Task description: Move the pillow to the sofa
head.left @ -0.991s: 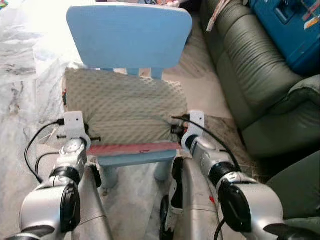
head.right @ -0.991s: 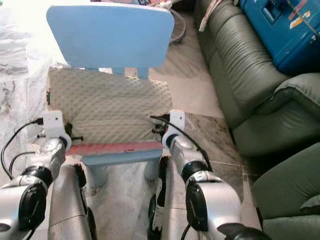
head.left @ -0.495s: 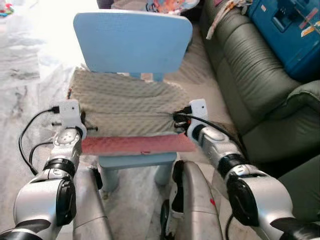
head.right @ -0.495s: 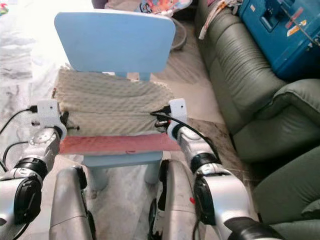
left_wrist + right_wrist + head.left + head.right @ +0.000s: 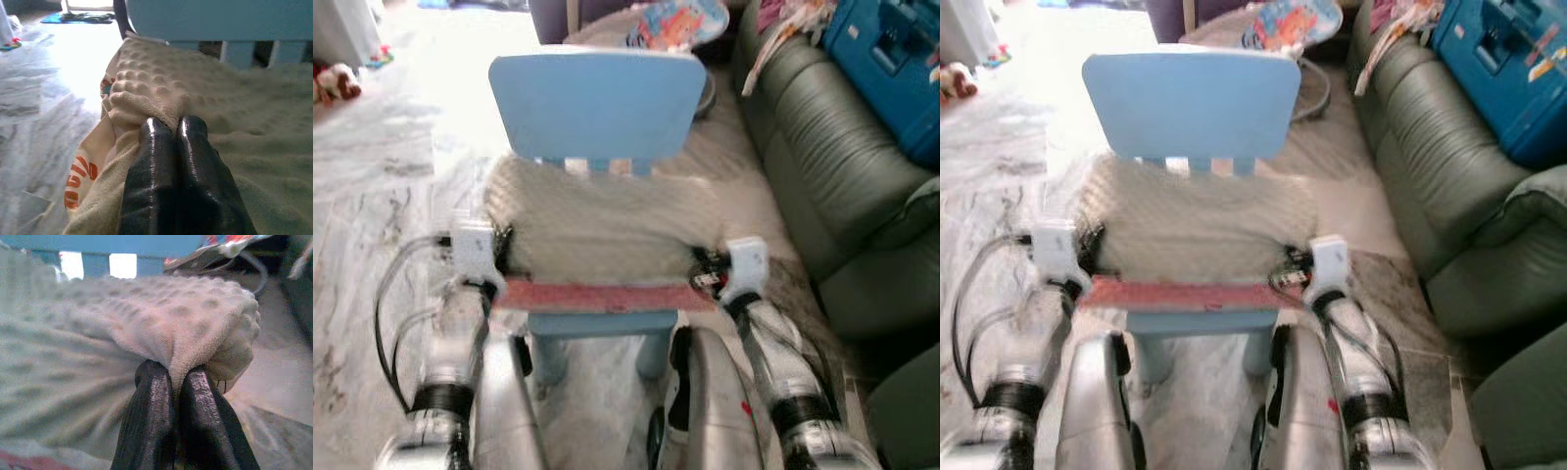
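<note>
Beside the green sofa (image 5: 822,147), off a blue child's chair (image 5: 597,108), rises the cream pillow (image 5: 602,220), which we hold by both ends, left gripper (image 5: 171,129) and right gripper (image 5: 178,377) jaws pinching fabric folds, already lifting.

Home living room. Marbled stone floor (image 5: 372,196), glossy, sunlit at far end. Green leather sofa (image 5: 822,166) along right side, deep cushions, padded arm. Small blue plastic chair (image 5: 595,108), child-sized, just left of sofa. Blue case (image 5: 1508,69) lying on sofa seat. Patterned cloth (image 5: 783,29) draped over sofa's far end. Colourful child's item (image 5: 677,22) with cartoon print beyond chair, kind unclear. Plush toy (image 5: 335,80) on floor far left of chair. Dark mat (image 5: 83,17) on floor at bright far end. Household clutter and toys throughout: lived-in family space, not workplace.
</note>
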`<state>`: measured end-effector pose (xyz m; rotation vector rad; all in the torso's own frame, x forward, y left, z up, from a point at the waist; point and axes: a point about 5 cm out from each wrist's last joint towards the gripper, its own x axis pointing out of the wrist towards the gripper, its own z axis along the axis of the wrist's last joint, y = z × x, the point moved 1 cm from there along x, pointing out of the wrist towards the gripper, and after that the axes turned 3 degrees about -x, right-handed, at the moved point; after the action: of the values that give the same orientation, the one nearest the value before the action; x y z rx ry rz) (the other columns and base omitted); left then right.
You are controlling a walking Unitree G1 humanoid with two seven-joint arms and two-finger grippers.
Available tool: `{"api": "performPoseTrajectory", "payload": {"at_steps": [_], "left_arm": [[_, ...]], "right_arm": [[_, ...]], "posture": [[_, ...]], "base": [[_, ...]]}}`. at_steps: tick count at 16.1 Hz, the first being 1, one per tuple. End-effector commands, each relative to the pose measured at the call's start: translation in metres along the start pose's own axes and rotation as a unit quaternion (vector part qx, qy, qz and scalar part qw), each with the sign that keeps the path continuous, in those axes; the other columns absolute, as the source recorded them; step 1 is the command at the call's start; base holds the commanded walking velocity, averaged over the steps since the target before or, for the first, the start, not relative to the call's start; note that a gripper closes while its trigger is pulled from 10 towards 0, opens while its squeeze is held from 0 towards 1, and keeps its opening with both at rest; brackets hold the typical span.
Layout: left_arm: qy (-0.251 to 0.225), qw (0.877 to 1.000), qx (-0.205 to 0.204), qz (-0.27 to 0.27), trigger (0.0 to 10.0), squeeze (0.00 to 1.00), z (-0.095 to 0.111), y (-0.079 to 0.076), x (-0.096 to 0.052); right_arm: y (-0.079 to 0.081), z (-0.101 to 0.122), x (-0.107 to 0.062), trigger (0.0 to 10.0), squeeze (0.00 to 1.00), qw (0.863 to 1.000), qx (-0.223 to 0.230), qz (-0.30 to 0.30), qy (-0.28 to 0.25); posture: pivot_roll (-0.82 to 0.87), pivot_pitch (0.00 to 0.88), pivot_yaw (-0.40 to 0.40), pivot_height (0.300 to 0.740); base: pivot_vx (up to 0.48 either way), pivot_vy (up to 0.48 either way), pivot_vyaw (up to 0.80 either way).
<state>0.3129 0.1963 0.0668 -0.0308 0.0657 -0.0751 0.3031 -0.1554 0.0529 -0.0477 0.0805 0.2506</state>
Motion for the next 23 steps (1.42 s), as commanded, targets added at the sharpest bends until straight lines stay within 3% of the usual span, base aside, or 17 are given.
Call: {"api": "performPoseTrajectory", "payload": {"at_steps": [1,3,4,5,8,12,15,18,22,23], "left_arm": [[-0.027,1.0,-0.007,-0.015,0.0,0.0,0.012,-0.007,-0.004],[-0.015,0.999,-0.025,-0.04,0.5,0.0,0.008,-0.022,-0.02],[-0.011,0.999,-0.021,-0.044,3.4,0.0,0.008,-0.025,-0.021],[-0.013,0.997,-0.007,-0.079,10.0,0.0,0.013,-0.034,-0.024],[-0.01,0.994,0.036,-0.1,10.0,0.0,0.018,-0.036,-0.024],[-0.012,0.993,0.062,-0.1,10.0,0.0,0.015,-0.041,-0.024],[-0.012,0.998,0.054,-0.022,10.0,0.0,0.014,-0.025,-0.029],[-0.029,0.997,0.07,0.03,10.0,0.0,0.022,-0.013,-0.033],[-0.002,0.997,0.065,0.042,10.0,0.0,0.014,-0.012,-0.035],[0.001,0.997,0.075,0.018,10.0,0.0,0.013,-0.015,-0.035]], "right_arm": [[-0.002,0.006,-0.011,0.0,0.0,0.999,-0.009,-0.024,-0.026],[-0.001,0.006,-0.03,0.2,0.0,0.998,-0.015,-0.049,-0.033],[-0.001,0.007,-0.031,5.4,0.0,0.998,-0.016,-0.052,-0.032],[0.0,0.01,-0.032,10.0,0.0,0.998,-0.01,-0.054,-0.03],[0.01,0.026,-0.029,10.0,0.0,0.997,0.004,-0.054,-0.049],[0.015,0.028,-0.029,10.0,0.0,0.998,0.011,-0.051,-0.046],[0.008,0.027,-0.031,10.0,0.0,0.998,0.008,-0.06,-0.036],[0.005,0.024,-0.029,10.0,0.0,0.998,0.007,-0.057,-0.025],[0.004,0.022,-0.029,10.0,0.0,0.998,-0.01,-0.064,-0.018],[0.005,0.024,-0.031,10.0,0.0,0.998,-0.001,-0.055,-0.027]], "posture": [[0.04,0.0,-0.054,0.488],[0.05,0.0,-0.07,0.488],[0.05,0.0,-0.07,0.488],[0.05,0.0,-0.074,0.488],[0.04,0.0,-0.078,0.492],[0.03,0.0,-0.071,0.538],[0.03,0.0,-0.062,0.571],[0.05,0.0,-0.066,0.609],[0.04,0.0,-0.056,0.638],[0.04,0.0,-0.056,0.638]], "base": [[0.0,0.0,0.0],[0.0,0.0,0.0],[0.0,0.0,0.0],[0.0,0.0,0.0],[0.0,0.0,0.0],[0.0,0.0,0.0],[0.0,0.0,0.0],[0.0,0.0,0.0],[0.0,0.0,0.0],[0.0,0.0,0.0]]}}
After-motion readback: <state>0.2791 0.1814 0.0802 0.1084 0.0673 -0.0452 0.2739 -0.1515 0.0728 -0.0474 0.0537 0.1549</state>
